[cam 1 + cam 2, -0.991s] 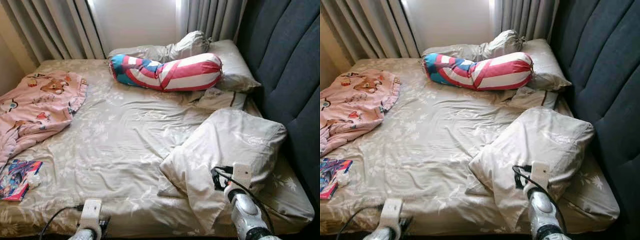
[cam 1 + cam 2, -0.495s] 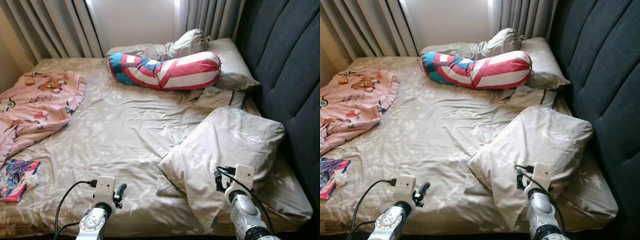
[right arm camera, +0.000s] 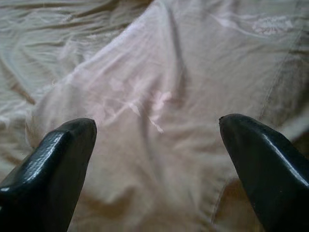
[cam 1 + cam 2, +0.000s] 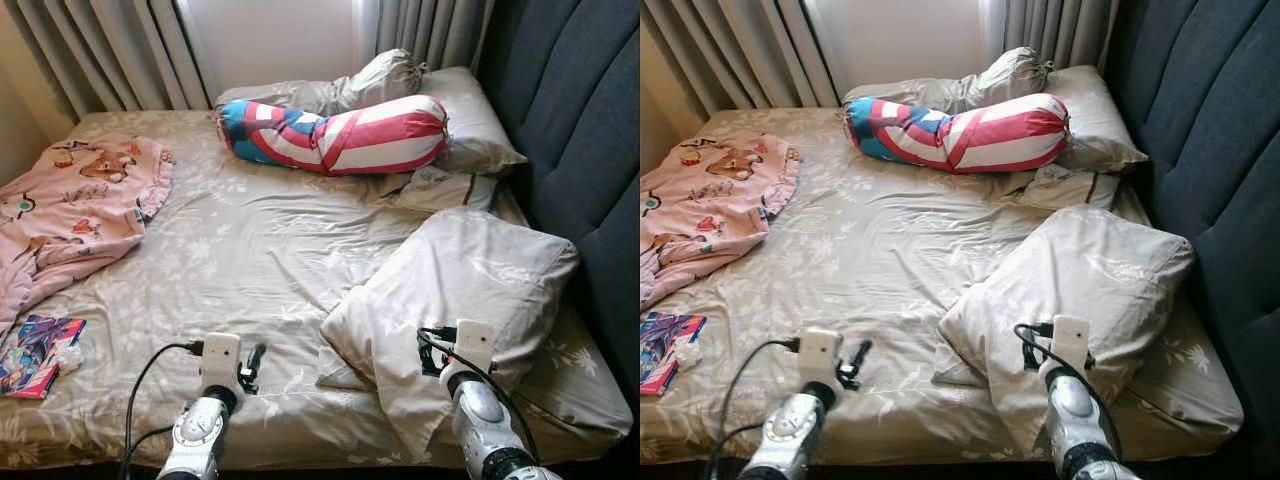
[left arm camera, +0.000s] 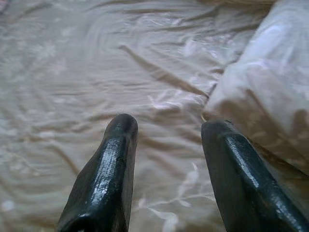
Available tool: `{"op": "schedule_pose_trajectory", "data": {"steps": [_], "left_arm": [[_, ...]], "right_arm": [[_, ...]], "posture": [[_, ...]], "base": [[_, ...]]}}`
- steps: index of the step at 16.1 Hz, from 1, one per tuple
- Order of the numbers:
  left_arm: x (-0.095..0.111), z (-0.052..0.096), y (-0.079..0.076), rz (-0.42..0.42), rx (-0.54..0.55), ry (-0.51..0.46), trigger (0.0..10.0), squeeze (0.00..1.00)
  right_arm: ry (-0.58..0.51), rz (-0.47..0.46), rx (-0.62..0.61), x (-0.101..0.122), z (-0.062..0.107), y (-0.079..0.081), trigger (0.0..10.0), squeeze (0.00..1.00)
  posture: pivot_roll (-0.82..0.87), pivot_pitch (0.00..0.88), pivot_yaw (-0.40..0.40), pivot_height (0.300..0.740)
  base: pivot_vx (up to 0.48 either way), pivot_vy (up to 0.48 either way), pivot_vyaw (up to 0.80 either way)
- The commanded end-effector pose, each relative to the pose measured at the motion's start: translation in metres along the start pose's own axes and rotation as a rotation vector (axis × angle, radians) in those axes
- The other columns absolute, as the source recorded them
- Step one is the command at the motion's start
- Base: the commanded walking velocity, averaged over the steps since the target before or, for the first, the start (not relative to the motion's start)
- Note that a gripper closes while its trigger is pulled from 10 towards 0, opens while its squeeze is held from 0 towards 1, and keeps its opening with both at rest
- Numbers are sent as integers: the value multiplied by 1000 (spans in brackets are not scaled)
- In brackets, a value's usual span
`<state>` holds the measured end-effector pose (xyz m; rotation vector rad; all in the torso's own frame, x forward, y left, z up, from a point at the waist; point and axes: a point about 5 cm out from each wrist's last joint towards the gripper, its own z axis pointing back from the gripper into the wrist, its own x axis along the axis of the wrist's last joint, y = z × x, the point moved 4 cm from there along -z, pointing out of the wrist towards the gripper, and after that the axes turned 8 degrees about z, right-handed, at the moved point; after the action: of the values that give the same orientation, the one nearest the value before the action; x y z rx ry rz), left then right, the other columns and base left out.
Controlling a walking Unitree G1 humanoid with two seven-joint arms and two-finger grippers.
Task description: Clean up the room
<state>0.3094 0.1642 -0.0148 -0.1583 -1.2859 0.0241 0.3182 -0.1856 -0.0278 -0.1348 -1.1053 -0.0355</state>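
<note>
Right gripper [image 3: 157,140]: its two black fingers [image 3: 53,169] spread wide, nothing between them, hovering just above the near corner of the big beige pillow [image 4: 465,275]; whether the tips touch the fabric cannot be told. The silver right arm [image 4: 478,425] rises from the lower edge of the head view and reaches forward over the near side of the bed, wrist box level with the pillow's near flap. Left gripper [image 5: 169,140]: fingers also parted, a narrower gap, empty, held low over the wrinkled bedsheet [image 4: 250,250] with the pillow's edge just beside one finger. The left arm [image 4: 200,430] comes up from the lower edge, angled slightly toward the pillow, a black cable looping off its wrist. The big pillow lies crooked on the right half of the bed, near the dark padded headboard [image 4: 590,150]. Further up: a red, white and blue bolster [image 4: 335,135] lies across the bed, resting against a second beige pillow [image 4: 470,120], with a small flat cushion [image 4: 440,190] just below it. Pink printed blanket [image 4: 70,210] bunched at the left edge. A colourful booklet [image 4: 35,355] lies at the near left corner. Grey curtains [image 4: 110,50] behind the bed.
</note>
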Motion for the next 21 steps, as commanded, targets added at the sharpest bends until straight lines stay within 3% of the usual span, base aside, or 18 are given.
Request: {"op": "schedule_pose_trajectory", "data": {"steps": [1,5,8,9,12,21], "left_arm": [[-4,1,4,4,17,20,10000,0],[2,-1,6,8,23,2,10000,0],[0,0,5,6,15,9,10000,0],[0,-1,6,2,17,15,10000,0],[4,-3,10,-3,22,9,10000,0],[13,-7,9,11,12,-16,10000,0]], "right_arm": [[10,4,-24,-4,2,-6,10000,0],[25,42,-52,-6,2,-10,10000,0],[24,30,-43,-7,2,-6,10000,0],[65,32,-37,-13,3,-3,10000,0],[48,24,-32,-12,3,0,10000,0],[59,26,-13,-15,4,4,10000,0]], "posture": [[-82,23,19,715],[-89,43,18,690],[-85,57,24,690],[-82,58,25,685],[-80,63,30,656],[-75,72,32,656]], "base": [[0,0,0],[0,0,0],[0,0,0],[0,0,0],[0,0,0],[0,0,0]]}}
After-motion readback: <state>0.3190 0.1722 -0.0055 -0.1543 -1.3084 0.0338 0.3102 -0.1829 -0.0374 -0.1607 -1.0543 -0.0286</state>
